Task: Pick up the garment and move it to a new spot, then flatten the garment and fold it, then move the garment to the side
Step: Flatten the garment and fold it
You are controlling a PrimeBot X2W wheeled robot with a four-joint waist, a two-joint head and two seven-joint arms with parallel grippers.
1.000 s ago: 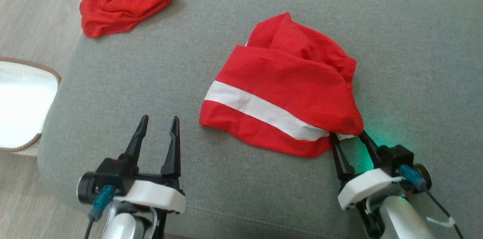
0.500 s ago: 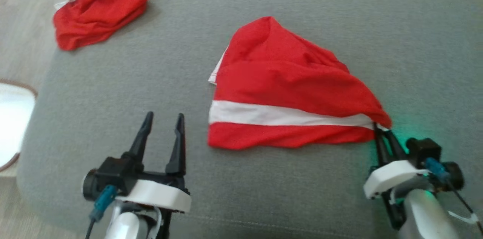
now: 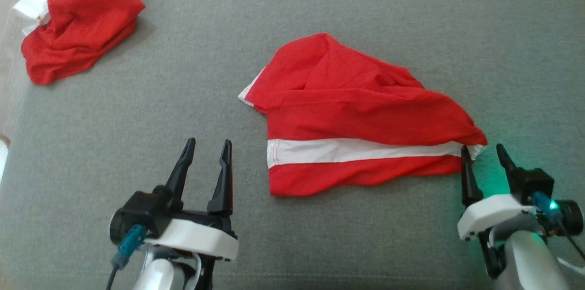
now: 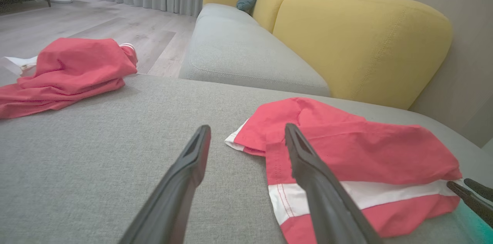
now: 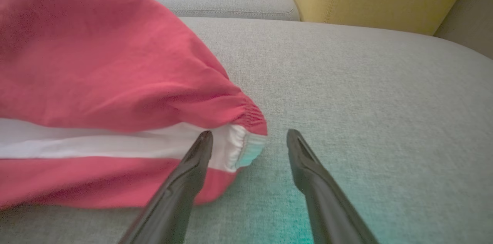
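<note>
Right claw [image 3: 482, 147]: spreading after pinching, releasing the red shorts [image 3: 361, 116], now lying just ahead and left of its fingers; relocating seemingly finishing, flattening coming next. Left claw [image 3: 208, 142]: waiting spread, shorts to its right.

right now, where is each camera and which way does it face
Head view: on the head, facing down at the striped garment on the grey cushion; left gripper and right gripper, both open.
Left wrist view: on that wrist, facing across the cushion to the yellow backrest; own fingers show.
Right wrist view: on that wrist, close on the garment's corner; own fingers show.
Both wrist views share garment and backrest.
</note>
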